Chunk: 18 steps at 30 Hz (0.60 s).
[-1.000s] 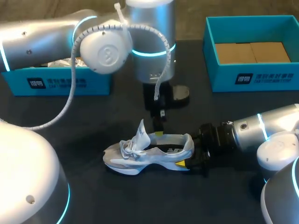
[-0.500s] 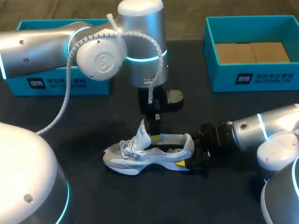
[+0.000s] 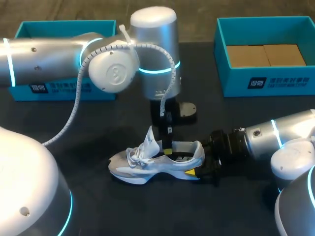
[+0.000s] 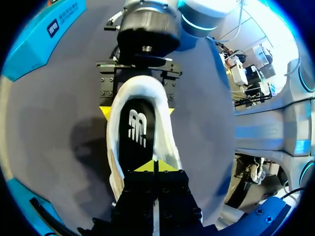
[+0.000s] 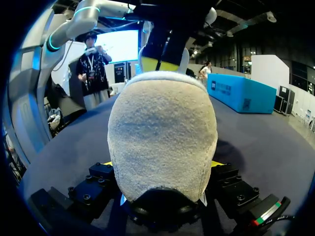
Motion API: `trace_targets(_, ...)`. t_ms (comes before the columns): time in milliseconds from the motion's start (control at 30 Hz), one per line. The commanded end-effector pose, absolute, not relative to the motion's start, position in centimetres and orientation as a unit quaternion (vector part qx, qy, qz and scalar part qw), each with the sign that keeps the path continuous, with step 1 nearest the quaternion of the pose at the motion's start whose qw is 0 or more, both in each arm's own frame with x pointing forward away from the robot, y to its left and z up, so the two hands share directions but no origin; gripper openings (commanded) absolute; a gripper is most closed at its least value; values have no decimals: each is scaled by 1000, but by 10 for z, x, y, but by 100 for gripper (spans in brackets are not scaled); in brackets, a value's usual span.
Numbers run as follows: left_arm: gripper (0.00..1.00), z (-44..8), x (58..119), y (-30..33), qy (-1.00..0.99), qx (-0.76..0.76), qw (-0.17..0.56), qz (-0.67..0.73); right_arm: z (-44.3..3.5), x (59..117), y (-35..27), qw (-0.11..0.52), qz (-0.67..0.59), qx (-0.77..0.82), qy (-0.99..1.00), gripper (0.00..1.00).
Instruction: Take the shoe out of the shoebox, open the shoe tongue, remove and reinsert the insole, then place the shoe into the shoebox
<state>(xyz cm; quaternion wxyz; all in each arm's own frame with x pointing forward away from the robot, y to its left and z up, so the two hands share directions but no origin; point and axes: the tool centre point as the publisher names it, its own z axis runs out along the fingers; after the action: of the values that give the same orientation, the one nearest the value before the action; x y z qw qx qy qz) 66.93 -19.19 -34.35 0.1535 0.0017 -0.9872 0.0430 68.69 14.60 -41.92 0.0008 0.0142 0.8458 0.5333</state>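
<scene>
The grey and white shoe point(image 3: 147, 164) lies on its sole mid-table, tongue point(image 3: 149, 139) pulled upright. My right gripper point(image 3: 198, 163) comes in from the right, its fingers on both sides of the heel point(image 5: 162, 132). My left gripper point(image 3: 168, 145) points straight down into the shoe's opening. In the left wrist view its yellow tips point(image 4: 153, 166) are pressed together just over the black insole point(image 4: 134, 132), which lies flat inside the shoe. I cannot tell whether they touch it. The right gripper's fingers point(image 4: 106, 112) show beyond, at the heel.
A blue shoebox point(image 3: 266, 83) with brown cardboard inside stands at the back right. A second blue box point(image 3: 64, 88) stands at the back left, partly behind my left arm. Dark tabletop lies bare in front of the shoe.
My left arm has lowered its gripper into the shoe's opening. The shoe and the right arm have stayed where they were.
</scene>
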Motion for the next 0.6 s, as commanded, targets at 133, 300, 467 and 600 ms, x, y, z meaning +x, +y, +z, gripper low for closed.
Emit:
trace_targets(133,0,-374,669,-205,-987,6,159,26,-421,687,149,1,532,15,847,0)
trace_targets(300,0,-383,668,-198,-984,17,175,24,-421,687,149,1,532,15,847,0)
trace_targets(467,0,-393,667,-186,-979,22,202,21,-421,687,149,1,532,15,847,0)
trace_targets(600,0,-398,659,-176,-977,16,210,21,-421,687,149,1,532,15,847,0)
